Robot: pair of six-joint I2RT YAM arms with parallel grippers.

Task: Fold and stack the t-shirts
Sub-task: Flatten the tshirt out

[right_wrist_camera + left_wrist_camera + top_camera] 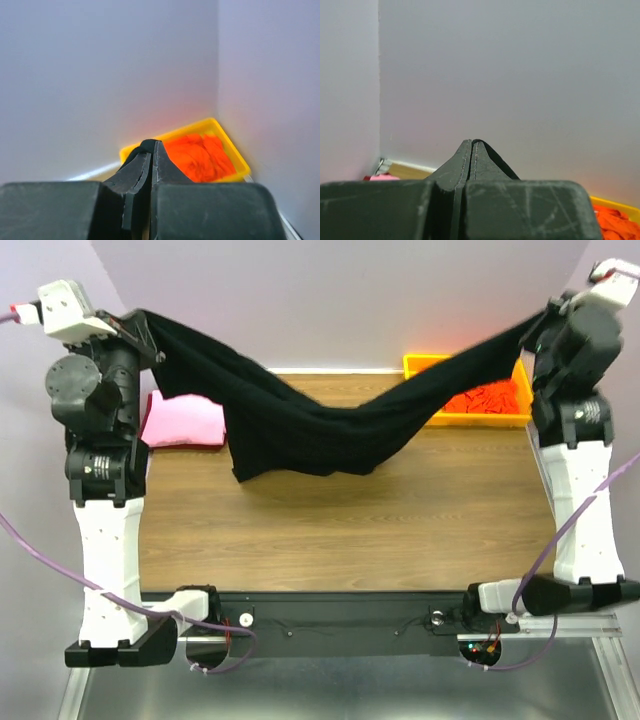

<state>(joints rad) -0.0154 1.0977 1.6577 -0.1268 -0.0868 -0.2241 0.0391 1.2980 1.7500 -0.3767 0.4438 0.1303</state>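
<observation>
The black t-shirt (300, 420) hangs stretched in the air between both grippers, sagging in the middle down to the wooden table (340, 530). My left gripper (148, 322) is raised at the far left and shut on one end of it; black cloth (495, 157) shows at its tips (471, 143). My right gripper (535, 325) is raised at the far right and shut on the other end; black cloth (146, 146) bulges at its tips (152, 145). A folded pink t-shirt (185, 422) lies at the table's left. An orange t-shirt (490, 398) fills the tray.
A yellow plastic tray (420, 365) stands at the back right corner, also in the right wrist view (235, 155). A bit of dark red cloth (367, 177) shows by the pink shirt. Grey walls close the back and sides.
</observation>
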